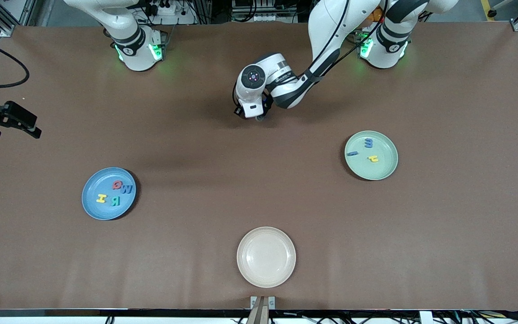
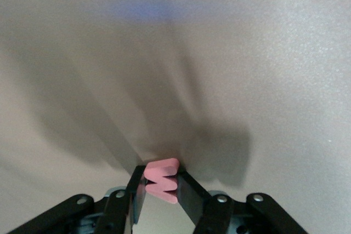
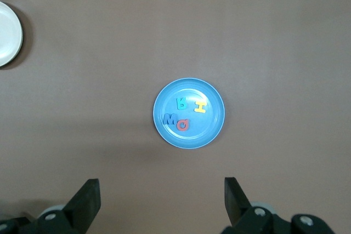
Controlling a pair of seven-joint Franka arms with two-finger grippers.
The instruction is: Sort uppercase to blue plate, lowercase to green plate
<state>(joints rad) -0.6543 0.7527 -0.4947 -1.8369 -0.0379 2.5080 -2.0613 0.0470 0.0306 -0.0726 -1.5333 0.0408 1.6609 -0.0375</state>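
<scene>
A: What did the blue plate (image 1: 89, 198) hold?

B: All four capitals: red G (image 1: 117, 184), blue W (image 1: 126, 189), yellow H (image 1: 101, 198) and teal R (image 1: 115, 200). That half looked finished.

A: And the green plate (image 1: 382, 168)?

B: Three small letters: blue m (image 1: 368, 142), dark blue i (image 1: 352, 153) and the yellow letter (image 1: 373, 158). One remained.

A: Where was it?

B: The red small letter (image 2: 161, 179) sat clenched between the fingers of the left gripper (image 2: 161, 190), low at the bare table (image 1: 443, 247) in front of the bases, well apart from the green plate. It was left to be carried there.

A: The right gripper (image 3: 162, 204)?

B: Spread wide, grasping nothing, waiting high over the blue plate. The cream plate (image 1: 266, 256) lay empty.
</scene>
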